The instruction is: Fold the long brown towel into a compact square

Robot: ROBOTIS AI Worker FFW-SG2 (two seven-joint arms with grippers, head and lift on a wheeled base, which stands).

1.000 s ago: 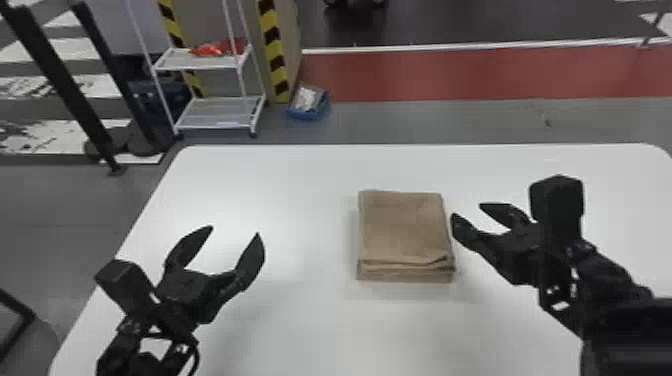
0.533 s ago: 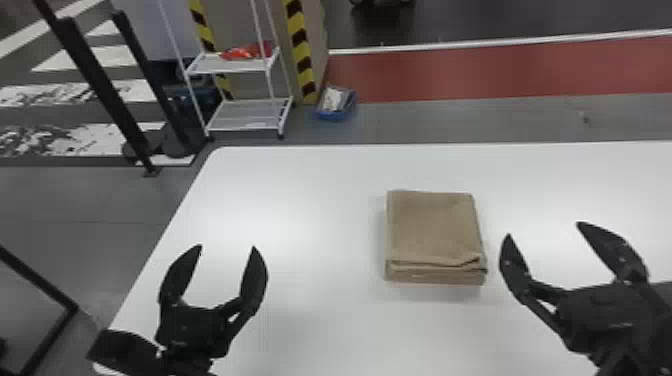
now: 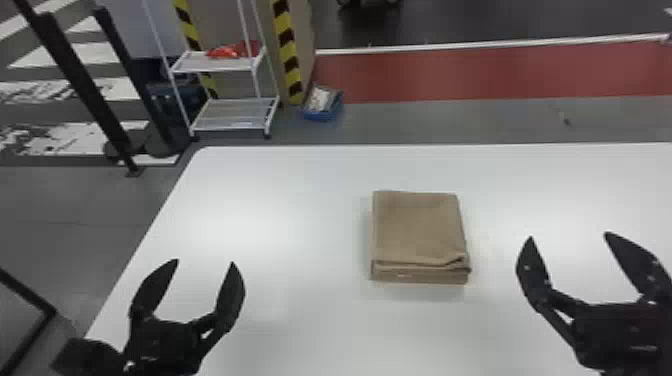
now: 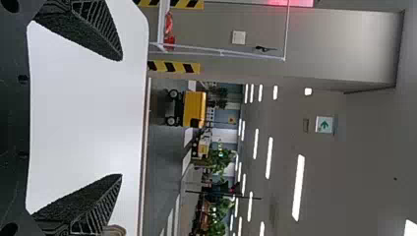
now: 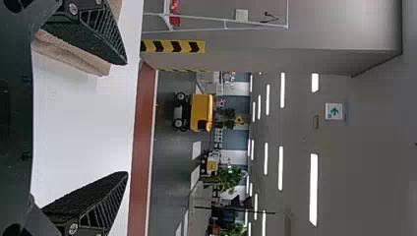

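The brown towel (image 3: 419, 227) lies folded into a compact, near-square stack on the white table, its layered edge toward the robot and a small crease at the near right corner. To its left, apart from it, is my left gripper (image 3: 205, 267), fingers spread and nothing between them. My right gripper (image 3: 570, 245) stands open to the right of the towel, not touching it. In the left wrist view the left gripper (image 4: 121, 118) is open over bare tabletop. The right wrist view has the right gripper (image 5: 127, 118) open, with the towel (image 5: 74, 56) partly behind one finger.
The white table (image 3: 280, 200) extends around the towel, with free surface on both sides. Beyond its far edge stand a white wire shelf (image 3: 235, 112) and a blue bin (image 3: 322, 105) on the floor. Black posts (image 3: 85, 95) rise at the back left.
The head view has shifted, so table and towel sit differently in it. My right gripper has drawn back from beside the towel toward the near right. The left gripper has turned to point forward. The towel keeps its shape.
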